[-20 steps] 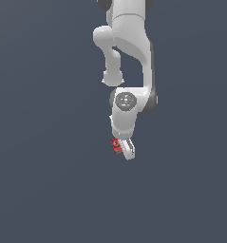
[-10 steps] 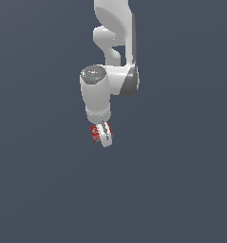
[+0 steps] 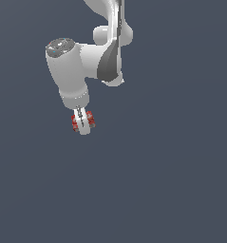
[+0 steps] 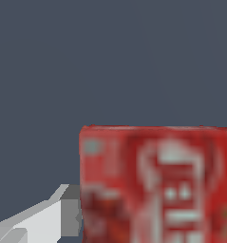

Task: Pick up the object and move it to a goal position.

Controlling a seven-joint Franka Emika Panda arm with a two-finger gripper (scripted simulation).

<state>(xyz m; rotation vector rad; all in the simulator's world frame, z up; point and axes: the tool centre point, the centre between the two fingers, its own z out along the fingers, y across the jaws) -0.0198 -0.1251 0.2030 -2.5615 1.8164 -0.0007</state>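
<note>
The object, a small flat red box with white markings [image 3: 89,118], is clamped between my white fingers and hangs in the air in the exterior view, left of centre. My gripper [image 3: 82,122] is shut on it, with red showing on both sides of the near finger [image 3: 81,124]. In the wrist view the red box [image 4: 155,182] fills much of the picture, its blurred white label facing the camera, and one grey-white finger [image 4: 62,216] presses against its side. The other finger is hidden behind the box.
The white arm [image 3: 79,61] reaches down from the top of the exterior view, its wide wrist link above the gripper. Everything else is a plain dark grey-blue backdrop with no surface, edge or goal marker to be seen.
The arm has swung toward the exterior view's left and risen, carrying the red box with it. The wrist has turned. The grip has stayed shut.
</note>
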